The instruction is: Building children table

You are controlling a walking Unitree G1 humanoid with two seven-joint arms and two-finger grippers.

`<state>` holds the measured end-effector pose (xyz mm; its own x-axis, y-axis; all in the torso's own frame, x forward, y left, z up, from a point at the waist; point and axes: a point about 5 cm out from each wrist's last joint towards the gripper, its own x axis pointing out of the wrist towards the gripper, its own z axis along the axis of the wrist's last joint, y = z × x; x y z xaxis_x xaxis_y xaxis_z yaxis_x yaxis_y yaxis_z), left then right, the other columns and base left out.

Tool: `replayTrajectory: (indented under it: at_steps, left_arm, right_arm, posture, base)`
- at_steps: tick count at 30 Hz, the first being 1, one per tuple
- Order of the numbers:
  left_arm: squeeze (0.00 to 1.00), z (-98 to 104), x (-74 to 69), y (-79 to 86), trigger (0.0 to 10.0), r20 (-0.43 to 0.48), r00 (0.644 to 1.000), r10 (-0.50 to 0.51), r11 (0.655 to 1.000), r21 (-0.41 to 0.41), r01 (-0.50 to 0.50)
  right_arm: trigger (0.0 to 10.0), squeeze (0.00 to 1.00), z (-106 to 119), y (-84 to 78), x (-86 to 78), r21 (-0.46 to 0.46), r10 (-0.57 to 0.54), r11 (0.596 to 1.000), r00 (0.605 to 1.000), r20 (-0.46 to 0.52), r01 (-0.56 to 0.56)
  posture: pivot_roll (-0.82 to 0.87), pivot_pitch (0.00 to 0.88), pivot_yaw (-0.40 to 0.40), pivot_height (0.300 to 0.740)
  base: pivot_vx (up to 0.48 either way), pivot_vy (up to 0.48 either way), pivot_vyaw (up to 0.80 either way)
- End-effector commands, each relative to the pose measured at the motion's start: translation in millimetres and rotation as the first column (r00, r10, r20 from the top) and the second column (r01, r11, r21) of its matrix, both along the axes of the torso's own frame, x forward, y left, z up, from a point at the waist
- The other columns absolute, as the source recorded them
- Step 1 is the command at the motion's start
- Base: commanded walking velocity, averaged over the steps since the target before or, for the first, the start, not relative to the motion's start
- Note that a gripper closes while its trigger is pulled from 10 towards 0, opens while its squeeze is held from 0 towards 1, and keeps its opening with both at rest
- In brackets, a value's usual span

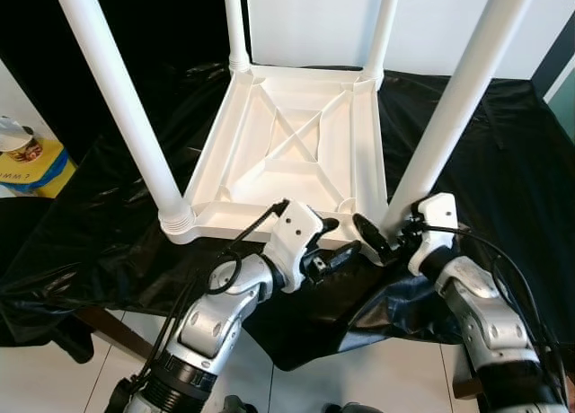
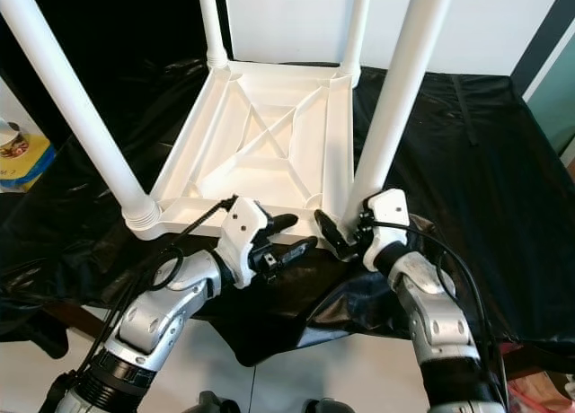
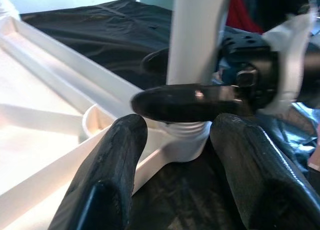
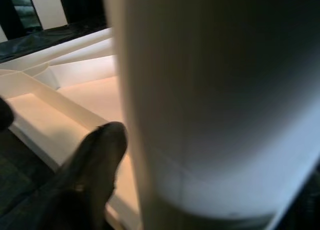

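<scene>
A white plastic children's table (image 1: 211,162) lies upside down on a black sheet, its four legs pointing up. My right gripper (image 1: 382,229) straddles the base of the near-right leg (image 1: 449,117), one black finger (image 3: 190,102) across its front and the other behind it, shut on the leg. That leg (image 4: 225,90) looms close in the right wrist view beside one finger (image 4: 95,155). My left gripper (image 1: 341,238) hovers at the table's front rim just left of that leg, open, with nothing between its fingers (image 3: 110,165). The near-left leg (image 1: 117,99) stands in its ribbed socket.
The black plastic sheet (image 1: 503,144) covers the work surface and hangs over its near edge above white floor tiles (image 1: 377,377). A yellow and blue package (image 1: 40,166) with a small tub (image 1: 13,136) sits at the far left. The two far legs (image 1: 235,27) rise by a white panel.
</scene>
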<state>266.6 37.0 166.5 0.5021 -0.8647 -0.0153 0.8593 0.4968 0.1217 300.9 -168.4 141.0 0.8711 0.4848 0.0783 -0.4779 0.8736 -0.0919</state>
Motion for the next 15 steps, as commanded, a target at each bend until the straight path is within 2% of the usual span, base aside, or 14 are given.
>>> replayTrajectory:
  at_steps: [1, 2, 5, 12, 13, 15]
  left_arm:
    - [0.00, -0.5, -3.7, -3.8, 10.0, 0.008, 0.998, -0.060, 0.998, 0.007, 0.060]
    - [0.00, -0.5, -3.7, -3.6, 10.0, 0.008, 0.998, -0.059, 0.998, 0.008, 0.059]
    - [0.00, -0.4, -3.9, -2.6, 10.0, 0.008, 0.998, -0.054, 0.998, 0.008, 0.054]
    - [0.00, -1.0, -4.5, -1.6, 10.0, 0.007, 0.999, -0.049, 0.999, 0.011, 0.049]
    - [0.00, -1.0, -4.8, -1.7, 10.0, 0.006, 0.999, -0.049, 0.999, 0.010, 0.049]
    - [0.00, -1.2, -5.3, -2.1, 10.0, 0.004, 0.999, -0.050, 0.999, 0.009, 0.050]
  right_arm:
    - [4.8, 0.00, -4.0, 3.7, 1.7, -0.014, 0.015, 1.000, 1.000, -0.016, -0.015]
    - [0.0, 0.00, -5.3, 4.7, 2.4, -0.014, 0.018, 1.000, 1.000, -0.017, -0.018]
    - [0.0, 0.00, -13.6, 7.0, 2.4, -0.020, 0.020, 1.000, 0.999, -0.037, -0.021]
    - [0.0, 0.00, -17.2, 7.4, 2.6, -0.005, -0.003, 1.000, 0.999, -0.041, 0.003]
    - [10.0, 0.00, -16.8, 7.5, 2.6, 0.004, -0.021, 1.000, 0.999, -0.044, 0.021]
    - [10.0, 0.00, -16.4, 7.1, 2.1, 0.018, -0.063, 0.998, 0.997, -0.053, 0.064]
  posture:
    - [-0.12, 0.094, -0.007, 0.740]
    - [-0.11, 0.089, -0.009, 0.740]
    - [-0.11, 0.088, -0.010, 0.740]
    - [-0.11, 0.090, -0.009, 0.740]
    - [-0.11, 0.092, -0.007, 0.740]
    - [-0.11, 0.094, -0.006, 0.740]
  base:
    - [0.000, 0.000, 0.00]
    - [0.000, 0.000, 0.00]
    - [0.000, 0.000, 0.00]
    - [0.000, 0.000, 0.00]
    - [0.000, 0.000, 0.00]
    - [0.000, 0.000, 0.00]
